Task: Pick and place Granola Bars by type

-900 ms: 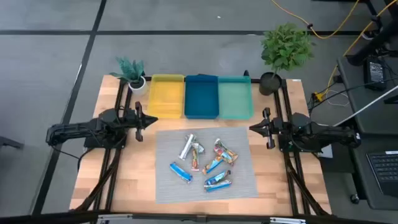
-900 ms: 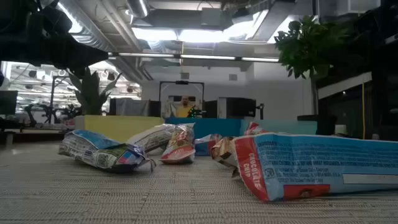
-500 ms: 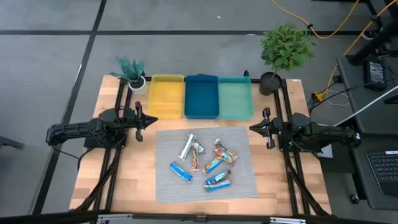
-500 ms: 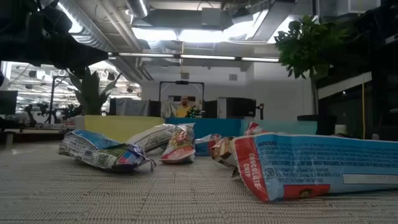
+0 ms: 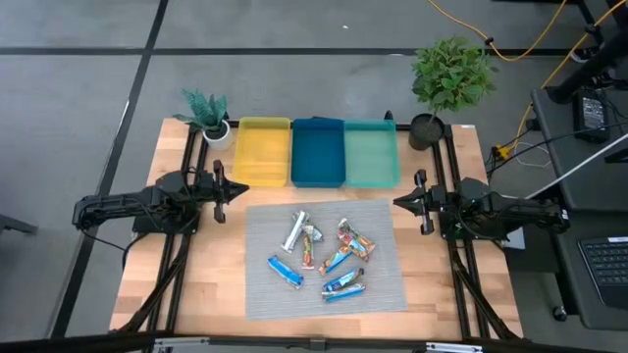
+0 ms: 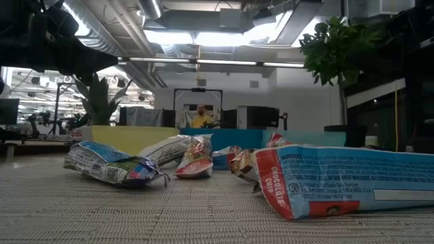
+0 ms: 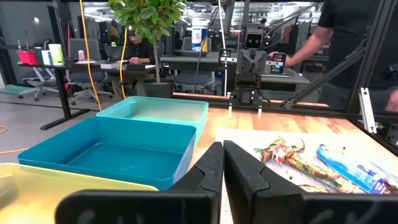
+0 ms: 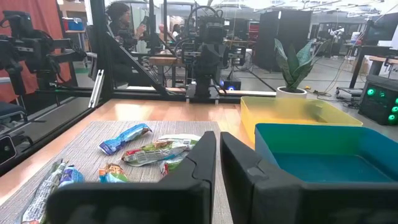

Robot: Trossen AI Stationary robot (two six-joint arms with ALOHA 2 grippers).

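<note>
Granola bars: we count about nine granola bars [image 5: 322, 257] lying loose in a cluster on the grey woven mat [image 5: 260, 294], none in a tray.
Silver bar: we see the silver bar [image 5: 295, 231] at the cluster's far-left edge, nearest the trays.
Blue bars: one blue bar [image 5: 286, 271] lies at the near left, another blue bar [image 5: 344, 285] at the near right.
Multicoloured bars: the red-orange bars [image 5: 355, 238] sit on the right side of the cluster.
Trays: the yellow tray [image 5: 263, 152], blue tray [image 5: 318, 152] and teal tray [image 5: 371, 154] stand side by side just beyond the mat.
Left gripper: we see the left gripper [image 5: 239, 190] hovering off the mat's far-left corner, fingers pressed together, holding nothing.
Right gripper: the right gripper [image 5: 400, 202] hovers off the mat's far-right corner, fingers together, empty.
Plants: a small potted plant [image 5: 206, 115] and a larger potted plant [image 5: 448, 80] flank the trays.
</note>
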